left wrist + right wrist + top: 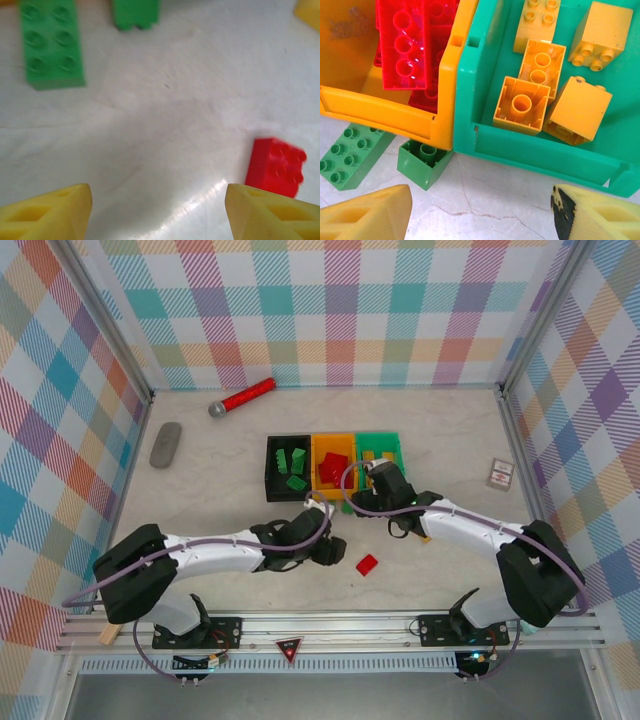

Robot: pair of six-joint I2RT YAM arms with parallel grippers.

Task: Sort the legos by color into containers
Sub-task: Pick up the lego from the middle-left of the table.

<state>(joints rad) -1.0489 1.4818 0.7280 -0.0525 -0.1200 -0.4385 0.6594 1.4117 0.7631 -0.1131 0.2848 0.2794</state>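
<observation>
Where the 2 bases sit at the bottom edge of the top view, the left arm (pixel 215 552) lies low, running from lower left toward the centre. The right arm (pixel 470 525) reaches from lower right up and left to the near side of the bins.

From its wrist camera, the left gripper (pixel 157 215) is spread wide. Its 2 yellow fingers (pixel 50 212) sit in the bottom corners, with bare table (pixel 165 125) between them and nothing gripped. 1 red lego (pixel 276 167) lies just above the lower-right finger; contact cannot be told.

The right gripper (pixel 480 220) is likewise wide apart and empty, hanging over the table just short of the bins. Beyond it, at lower left of that frame, a flat green lego (pixel 350 155) lies studs up against the orange bin (pixel 385 107). A small green lego (pixel 422 162) sits hollow side up where that bin meets the green bin (pixel 530 145).

Red legos (pixel 405 45) fill the orange bin, and 5 yellow-orange legos (pixel 522 105) lie in the green one. At the left of the row in the top view, the black bin (pixel 270 465) holds green legos (pixel 293 462).

Farther back, at upper left, lie a grey remote (pixel 166 444) and a red-handled microphone (pixel 243 398).
</observation>
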